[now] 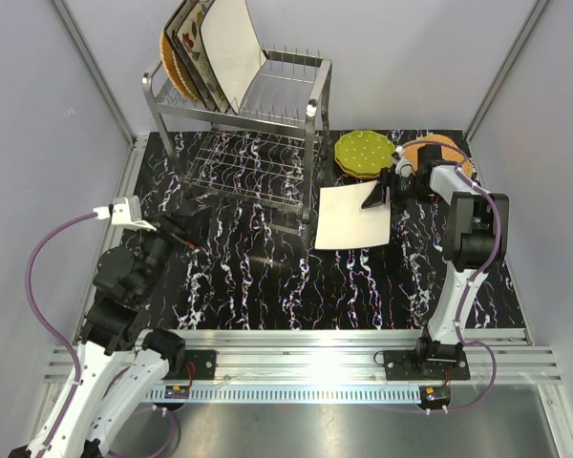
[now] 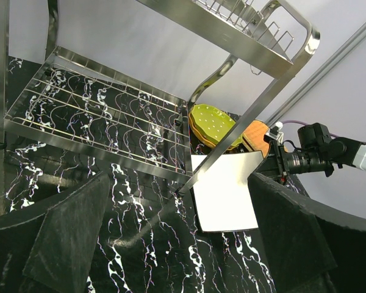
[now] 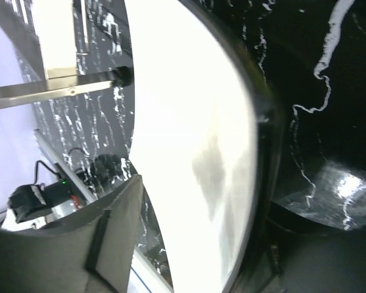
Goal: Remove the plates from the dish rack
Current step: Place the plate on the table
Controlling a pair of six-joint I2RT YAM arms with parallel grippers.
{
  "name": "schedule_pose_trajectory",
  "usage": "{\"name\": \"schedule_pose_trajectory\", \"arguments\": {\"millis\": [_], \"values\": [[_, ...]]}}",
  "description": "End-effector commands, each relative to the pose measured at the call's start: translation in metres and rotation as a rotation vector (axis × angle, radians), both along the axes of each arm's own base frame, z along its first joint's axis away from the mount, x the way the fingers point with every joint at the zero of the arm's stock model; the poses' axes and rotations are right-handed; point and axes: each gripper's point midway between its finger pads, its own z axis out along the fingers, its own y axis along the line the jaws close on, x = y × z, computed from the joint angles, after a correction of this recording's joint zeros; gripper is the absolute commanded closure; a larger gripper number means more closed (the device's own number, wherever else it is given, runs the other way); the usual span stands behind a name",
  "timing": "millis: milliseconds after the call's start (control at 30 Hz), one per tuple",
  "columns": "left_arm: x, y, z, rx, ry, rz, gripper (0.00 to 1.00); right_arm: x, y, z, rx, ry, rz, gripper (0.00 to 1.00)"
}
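The dish rack (image 1: 310, 74) stands at the back left and holds several upright plates. A square cream plate (image 1: 231, 48) leans in front of a flowered one and a wicker plate (image 1: 169, 52). To the right of the rack, a cream square plate (image 1: 353, 218) (image 2: 226, 192) (image 3: 195, 140) lies underside up on the table. My right gripper (image 1: 380, 194) (image 3: 189, 244) straddles its far right edge, jaws open, one finger (image 3: 91, 244) clearly apart from it. Green dotted plates (image 1: 365, 153) (image 2: 213, 125) and a wicker plate (image 1: 441, 149) (image 2: 256, 135) lie behind. My left gripper (image 1: 177, 232) (image 2: 180, 244) hangs open and empty near the rack's front left.
The rack's lower wire shelf (image 2: 104, 116) is bare, and its front right leg (image 1: 310, 205) stands beside the cream plate on the table. Grey walls close in the black marbled tabletop (image 1: 267, 277). A metal rail (image 1: 306, 348) runs along the near edge.
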Motion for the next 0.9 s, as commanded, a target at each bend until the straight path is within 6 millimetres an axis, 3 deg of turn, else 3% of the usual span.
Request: {"name": "schedule_pose_trajectory", "arguments": {"millis": [0, 200, 500, 867], "values": [[0.0, 0.005, 0.014, -0.011, -0.045, 0.022, 0.01, 0.014, 0.001, 0.019, -0.022, -0.081, 0.029, 0.35], [0.0, 0.005, 0.016, -0.015, -0.049, 0.024, 0.01, 0.015, -0.013, 0.005, -0.13, -0.104, 0.056, 0.25], [0.001, 0.006, 0.02, -0.021, -0.054, 0.029, 0.01, 0.015, -0.029, -0.012, -0.241, -0.108, 0.075, 0.21], [0.003, 0.005, 0.022, -0.027, -0.044, 0.03, 0.01, 0.018, -0.042, -0.017, -0.324, -0.13, 0.081, 0.21]]}}
